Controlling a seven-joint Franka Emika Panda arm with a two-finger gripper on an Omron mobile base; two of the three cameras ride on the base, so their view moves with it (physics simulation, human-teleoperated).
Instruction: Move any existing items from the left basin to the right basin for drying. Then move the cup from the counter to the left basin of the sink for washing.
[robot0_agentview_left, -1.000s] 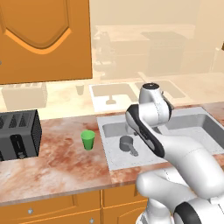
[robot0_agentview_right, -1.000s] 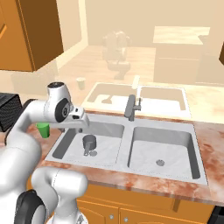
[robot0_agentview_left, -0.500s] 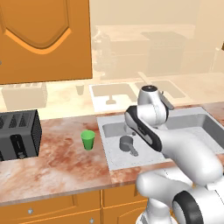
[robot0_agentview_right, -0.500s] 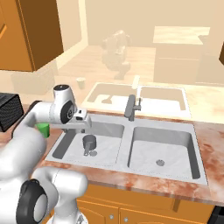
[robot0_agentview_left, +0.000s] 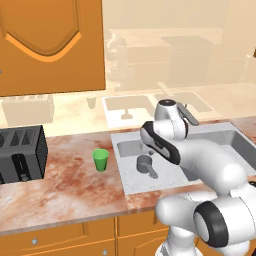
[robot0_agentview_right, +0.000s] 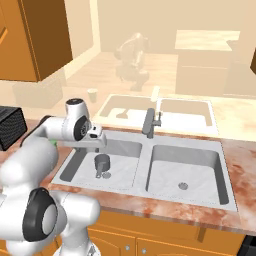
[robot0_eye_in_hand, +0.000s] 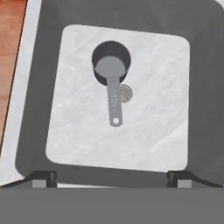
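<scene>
One measuring cup (robot0_eye_in_hand: 111, 65) in left basin (robot0_eye_in_hand: 153, 127), below wide-spread hand (robot0_eye_in_hand: 112, 178).

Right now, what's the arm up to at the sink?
The arm has its gripper open above the left basin, looking down at the small grey measuring cup on the basin floor. Nothing is held. The measuring cup stands upright next to the drain, so it has not gone to the right basin. The green cup stands on the counter, beside the sink.
</scene>
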